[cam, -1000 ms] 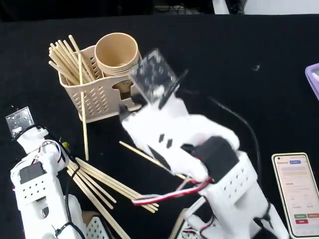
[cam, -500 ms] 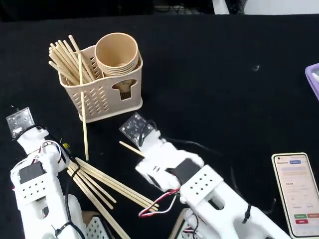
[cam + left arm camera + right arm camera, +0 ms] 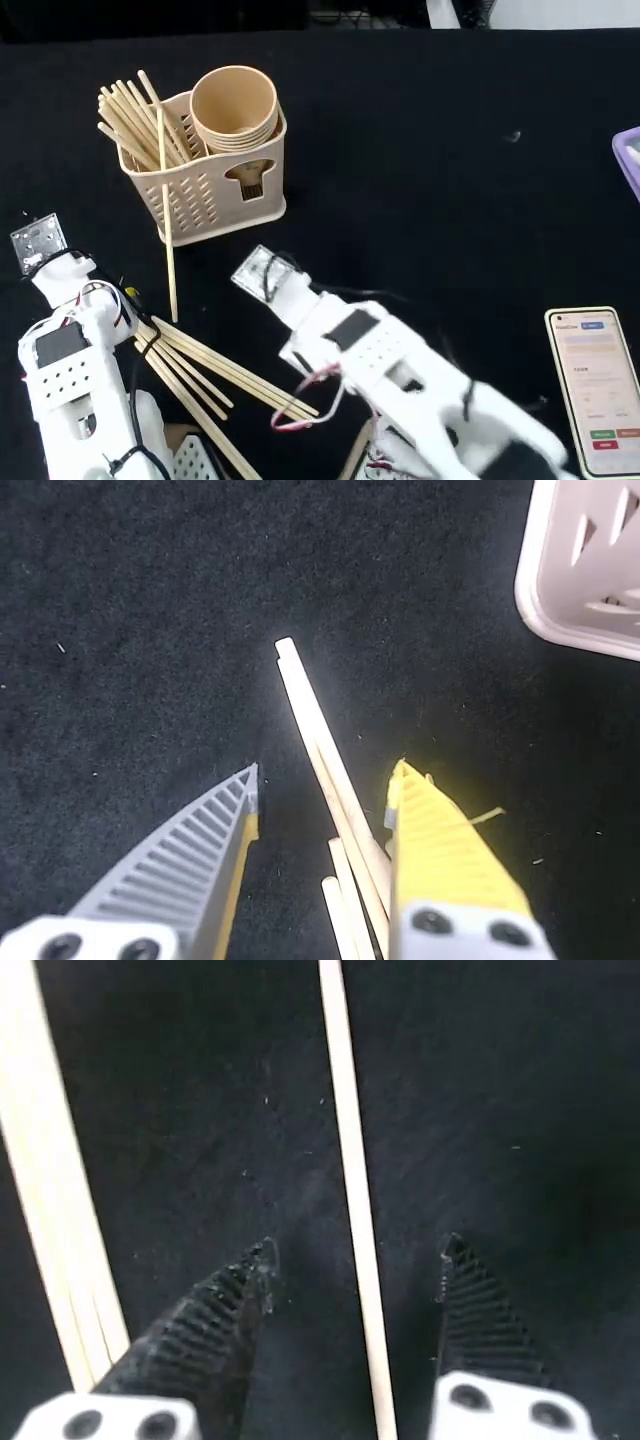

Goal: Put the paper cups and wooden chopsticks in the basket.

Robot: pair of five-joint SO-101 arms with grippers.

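Note:
A beige basket [image 3: 210,190] at the back left holds stacked paper cups [image 3: 234,105] and several wooden chopsticks [image 3: 130,115]. One chopstick [image 3: 167,240] leans against its front. More loose chopsticks [image 3: 215,370] lie fanned on the black table between the two arms. The left arm [image 3: 70,360] is low at the front left. Its gripper [image 3: 325,770] is open, with the chopstick ends [image 3: 300,685] between the fingers. The right arm [image 3: 370,360] bends over the table's middle front. Its gripper [image 3: 358,1243] is open astride a single chopstick [image 3: 345,1110], with the bundle [image 3: 45,1180] beside it.
A phone [image 3: 592,385] lies at the front right, and a purple object [image 3: 630,160] pokes in at the right edge. The basket's corner [image 3: 590,570] is a short way beyond the left gripper. The black table's back and right parts are bare.
The right arm has swung away from the basket and come down low over the single loose chopstick. The left arm has hardly moved.

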